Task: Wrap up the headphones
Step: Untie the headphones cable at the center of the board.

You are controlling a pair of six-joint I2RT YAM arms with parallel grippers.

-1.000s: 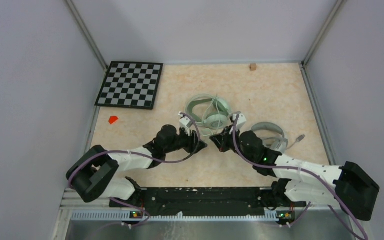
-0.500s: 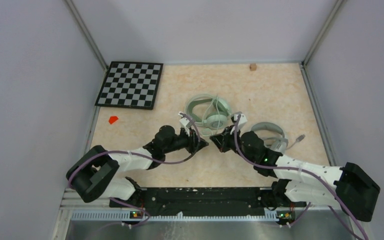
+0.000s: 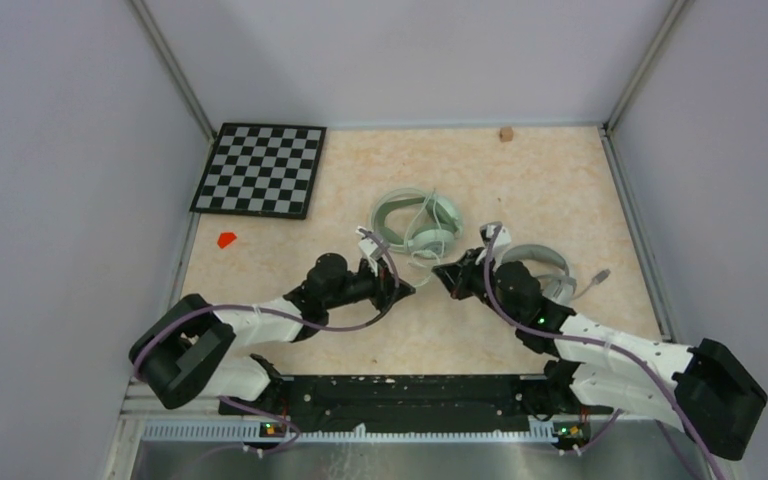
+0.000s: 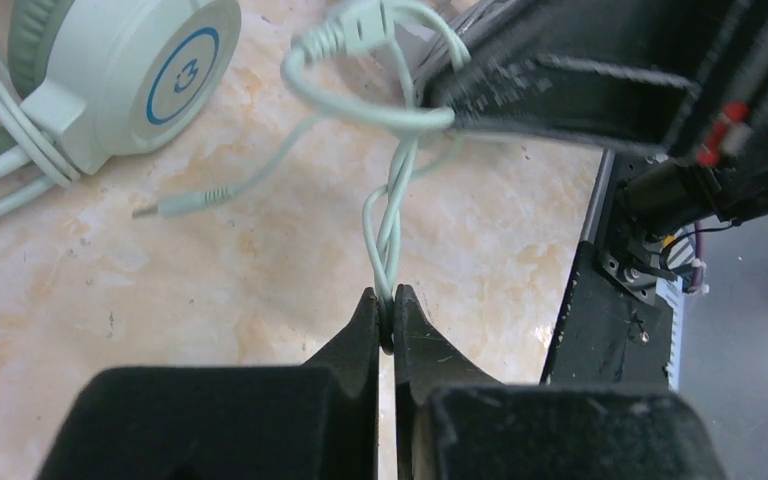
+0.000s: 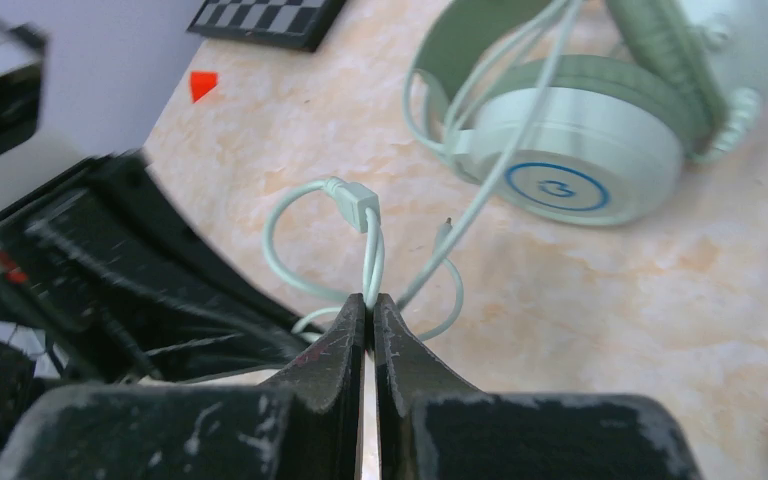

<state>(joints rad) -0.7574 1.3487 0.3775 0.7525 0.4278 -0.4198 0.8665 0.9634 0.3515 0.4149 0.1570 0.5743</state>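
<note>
Mint-green over-ear headset with round cups (image 3: 418, 225) lies on the beige marbled tabletop (image 3: 560, 170), just beyond both claws. Its pale-green cable (image 4: 390, 225) runs back toward the arms and is gripped at 2 points.

Left claw (image 4: 387, 305): fingers pressed together on the pale-green cable. 2 strands, twisted around each other, rise straight ahead from the tips. Ahead and to the left of the tips lies 1 round cup (image 4: 120, 80) with a blue ring on its face. Between that cup and the tips, the cable's metal-tipped plug (image 4: 175, 207) hangs loose above the tabletop. Further ahead, the twisted strands meet a loop held at the black fingers of the right claw.

Right claw (image 5: 370, 303): fingers clamped on the same cable, just short of a small pale-green inline block (image 5: 353, 203). A loop of cable curls to the left of the tips. A blue-ringed cup lies ahead and to the right. The left claw's black body sits close on the left.

Top view: the 2 claws face each other tip to tip, near but apart, on the near side of the mint-green headset. White/light-grey headset (image 3: 538, 258) lies to the right of the right claw, partly hidden behind that arm's wrist. Its grey cable end (image 3: 600, 274) points outward. Black-and-white checkerboard (image 3: 260, 168), small red piece (image 3: 226, 239) and small brown block (image 3: 506, 133) are all well apart from both claws.
</note>
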